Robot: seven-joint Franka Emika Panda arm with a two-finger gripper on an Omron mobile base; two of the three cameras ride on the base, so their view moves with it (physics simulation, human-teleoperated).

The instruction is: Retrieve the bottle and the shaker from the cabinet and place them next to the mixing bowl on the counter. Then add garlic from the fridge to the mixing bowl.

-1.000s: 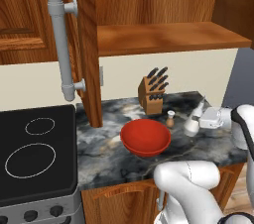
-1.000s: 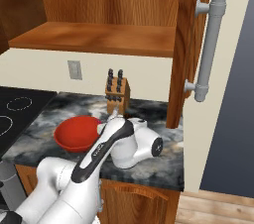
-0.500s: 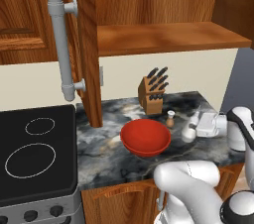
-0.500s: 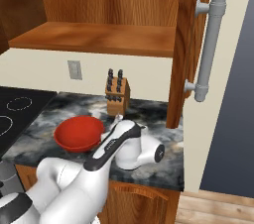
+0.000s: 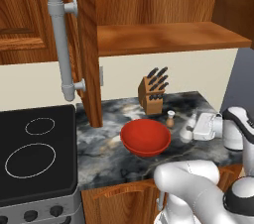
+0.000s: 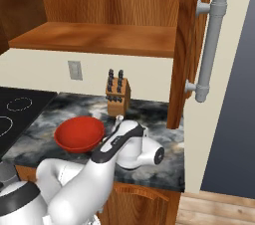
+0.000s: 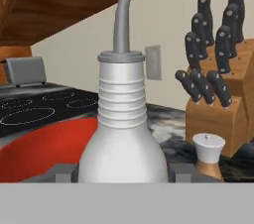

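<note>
Fingers [image 7: 63,173] stand one on each side of the bottle [image 7: 122,134], their grey tips showing low at either flank of its white body; whether the pads press it or stand just clear I cannot tell. Seen from the hand, the bottle is upright, ribbed at the neck, with a thin grey spout curving up from its cap. To its left lies the red bowl [image 7: 44,146], and to its right, a little farther back, the small shaker [image 7: 208,156] with a white knobbed lid and tan body. Behind the shaker stands the knife block [image 7: 218,104], dark handles pointing up.

From the left base camera, the gripper [image 5: 191,130] is low over the marble counter [image 5: 106,139], right of the bowl [image 5: 145,137], with the bottle [image 5: 187,128] at its tips. The shaker [image 5: 170,118] is on the counter between the bowl and the gripper, in front of the knife block [image 5: 151,94].

From the right base camera, the arm's forearm covers the bottle and shaker; the bowl [image 6: 79,133] sits left of it, the knife block [image 6: 117,97] against the wall. The cabinet [image 6: 99,37] above is open, its shelf bare
</note>
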